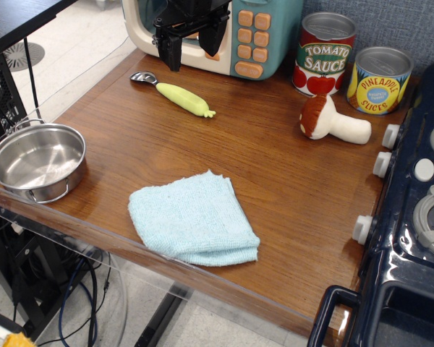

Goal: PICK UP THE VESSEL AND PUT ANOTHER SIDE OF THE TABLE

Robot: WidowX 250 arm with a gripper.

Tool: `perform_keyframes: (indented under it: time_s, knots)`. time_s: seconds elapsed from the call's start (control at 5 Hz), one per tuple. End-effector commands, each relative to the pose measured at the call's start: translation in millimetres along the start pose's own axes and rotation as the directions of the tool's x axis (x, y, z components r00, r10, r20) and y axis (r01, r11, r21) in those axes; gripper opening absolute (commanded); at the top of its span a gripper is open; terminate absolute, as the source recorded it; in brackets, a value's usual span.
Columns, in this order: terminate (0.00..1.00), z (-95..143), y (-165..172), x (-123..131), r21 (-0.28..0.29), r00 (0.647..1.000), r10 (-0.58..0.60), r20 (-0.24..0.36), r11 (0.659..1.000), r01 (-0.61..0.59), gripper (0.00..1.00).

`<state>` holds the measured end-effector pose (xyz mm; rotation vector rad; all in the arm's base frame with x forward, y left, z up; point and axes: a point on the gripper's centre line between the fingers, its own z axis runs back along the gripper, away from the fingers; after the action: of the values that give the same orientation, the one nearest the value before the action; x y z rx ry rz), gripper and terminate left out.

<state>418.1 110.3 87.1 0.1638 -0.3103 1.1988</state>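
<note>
The vessel point(37, 160) is a shallow shiny steel pot with thin wire loop handles. It sits upright and empty at the front left corner of the brown wood-grain table point(275, 166), close to the edge. My gripper point(192, 45) is black and hangs at the back of the table in front of a toy microwave, far from the vessel. Its fingers point(168, 49) are spread apart and hold nothing.
A folded light blue cloth point(192, 217) lies near the front edge. A yellow-green handled spoon point(175, 94), a toy mushroom point(331, 121), a tomato sauce can point(324, 54) and a pineapple can point(378, 79) stand at the back. A dark blue toy stove point(412, 217) fills the right side.
</note>
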Motion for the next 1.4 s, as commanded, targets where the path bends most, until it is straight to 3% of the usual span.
perform_keyframes:
  time_s: [0.0,0.2,0.6,1.0,1.2]
  knots:
    - [0.00,0.0,0.0,0.0,0.000,1.000,0.000,0.000,1.000,0.000,1.00]
    - [0.00,-0.2,7.4,-16.2,0.019,0.997,-0.071,0.000,0.997,0.071,1.00]
    - [0.00,13.9,40.9,-33.3,-0.008,0.987,-0.159,0.008,0.987,0.159,1.00]
    - [0.00,8.0,95.1,-27.9,-0.020,0.950,-0.308,-0.044,0.951,0.308,1.00]
    - [0.00,-4.2,126.4,-21.8,0.012,0.930,-0.360,-0.070,0.932,0.362,1.00]
